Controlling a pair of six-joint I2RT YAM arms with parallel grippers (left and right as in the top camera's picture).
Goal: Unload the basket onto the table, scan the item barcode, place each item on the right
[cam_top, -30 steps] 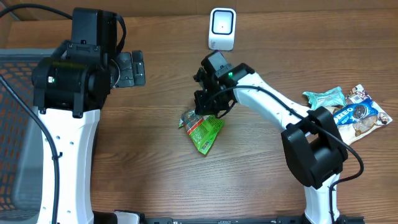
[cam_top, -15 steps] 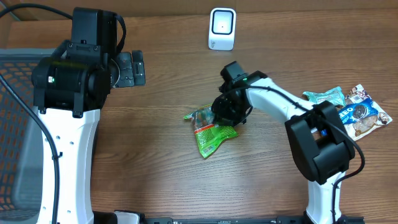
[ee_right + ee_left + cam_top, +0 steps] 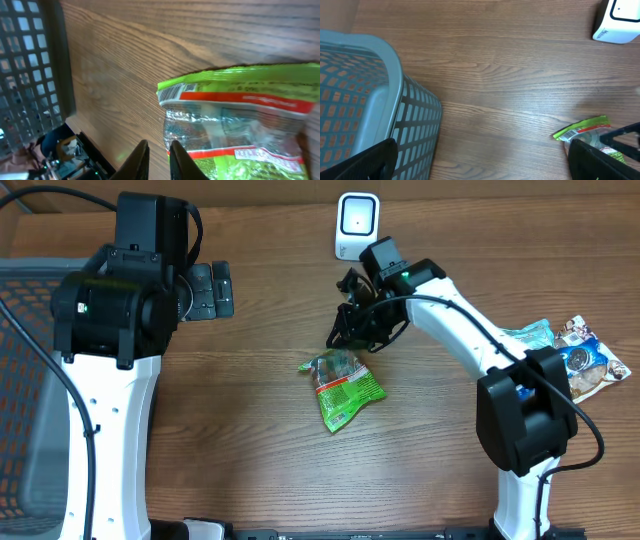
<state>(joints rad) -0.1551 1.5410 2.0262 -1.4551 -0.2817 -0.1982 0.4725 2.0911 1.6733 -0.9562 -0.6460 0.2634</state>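
Observation:
The item, a green snack packet (image 3: 342, 385), lies flat on the wooden table near the middle. Its barcode end (image 3: 172, 92) shows in the right wrist view, and a corner of the packet (image 3: 580, 129) in the left wrist view. My right gripper (image 3: 338, 338) hovers just behind the packet, towards the white scanner (image 3: 357, 226). Its fingertips (image 3: 159, 145) stand a narrow gap apart with bare wood and the packet's edge showing between them. My left gripper (image 3: 482, 165) is wide open and empty at the back left (image 3: 215, 290), far from the packet.
A grey-blue mesh basket (image 3: 20, 380) fills the left edge, also close under the left wrist (image 3: 365, 100). Other snack packets (image 3: 580, 360) lie at the right edge behind the right arm's base.
My right gripper let go of the green packet and drew back and up towards the scanner. The packet shifted slightly right and now lies flat. The left arm stayed still.

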